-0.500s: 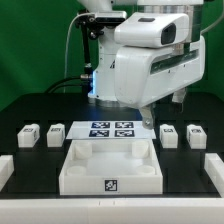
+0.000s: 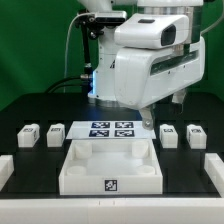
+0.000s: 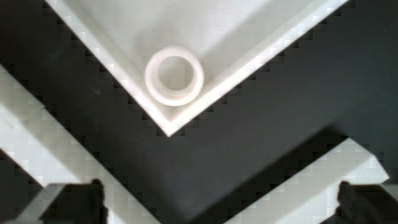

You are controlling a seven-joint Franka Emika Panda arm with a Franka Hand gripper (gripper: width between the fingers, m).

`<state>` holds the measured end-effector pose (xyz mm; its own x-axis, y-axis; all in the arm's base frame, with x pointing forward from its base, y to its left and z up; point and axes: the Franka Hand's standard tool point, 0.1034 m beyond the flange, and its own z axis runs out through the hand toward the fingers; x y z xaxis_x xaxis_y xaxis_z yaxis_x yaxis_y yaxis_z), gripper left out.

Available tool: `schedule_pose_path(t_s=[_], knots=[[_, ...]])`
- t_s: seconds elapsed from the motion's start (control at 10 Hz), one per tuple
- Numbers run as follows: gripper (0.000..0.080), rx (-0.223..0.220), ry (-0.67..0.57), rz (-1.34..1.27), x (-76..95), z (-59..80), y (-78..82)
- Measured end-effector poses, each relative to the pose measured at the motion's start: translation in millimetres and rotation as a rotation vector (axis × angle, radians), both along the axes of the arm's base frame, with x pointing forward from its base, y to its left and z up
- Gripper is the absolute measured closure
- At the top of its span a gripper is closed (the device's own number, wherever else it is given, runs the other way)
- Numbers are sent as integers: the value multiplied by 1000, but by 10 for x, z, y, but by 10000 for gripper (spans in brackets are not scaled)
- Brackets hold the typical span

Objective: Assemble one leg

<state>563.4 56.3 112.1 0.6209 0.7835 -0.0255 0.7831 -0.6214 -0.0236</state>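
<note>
**Status: arm poised over near right corner of tray, fingers spread and empty, legs untouched**

In the exterior view I see the white Franka arm reaching in from the rear. Its bulky hand housing points downward and leans slightly toward the exterior view's left. The gripper hangs well above the near right corner of the large white plastic tray with raised rims. It touches nothing.

The wrist view looks straight down on one corner of the tray, where a round white ring sits in the floor close to the corner's point. The two dark fingers show blurred at opposite sides of the picture. They are set wide apart, with black surface and parts of the white barrier between them, and they grip nothing.

Four small white plastic block-like pegs with square black-and-white markers stand on the surface in a row level with the marker board:
- The outer left leg and inner left leg stand at the exterior view's left.
- The inner right leg and outer right leg stand at its right.

The inner right leg is nearest the gripper but clear of it. All four stand apart from the tray.
</note>
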Motion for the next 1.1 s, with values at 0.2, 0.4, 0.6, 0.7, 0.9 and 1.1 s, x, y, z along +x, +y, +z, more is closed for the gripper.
schedule_pose_path(t_s=[0.2,0.4,0.6,0.7,0.9,1.1], knots=[[150,0,1,0,-1,-3,0],[150,0,1,0,-3,-7,0],[150,0,2,0,-4,-11,0],[150,0,2,0,-5,-13,0],[150,1,3,29,-10,-18,3],[150,6,-15,152,-344,-115,38]])
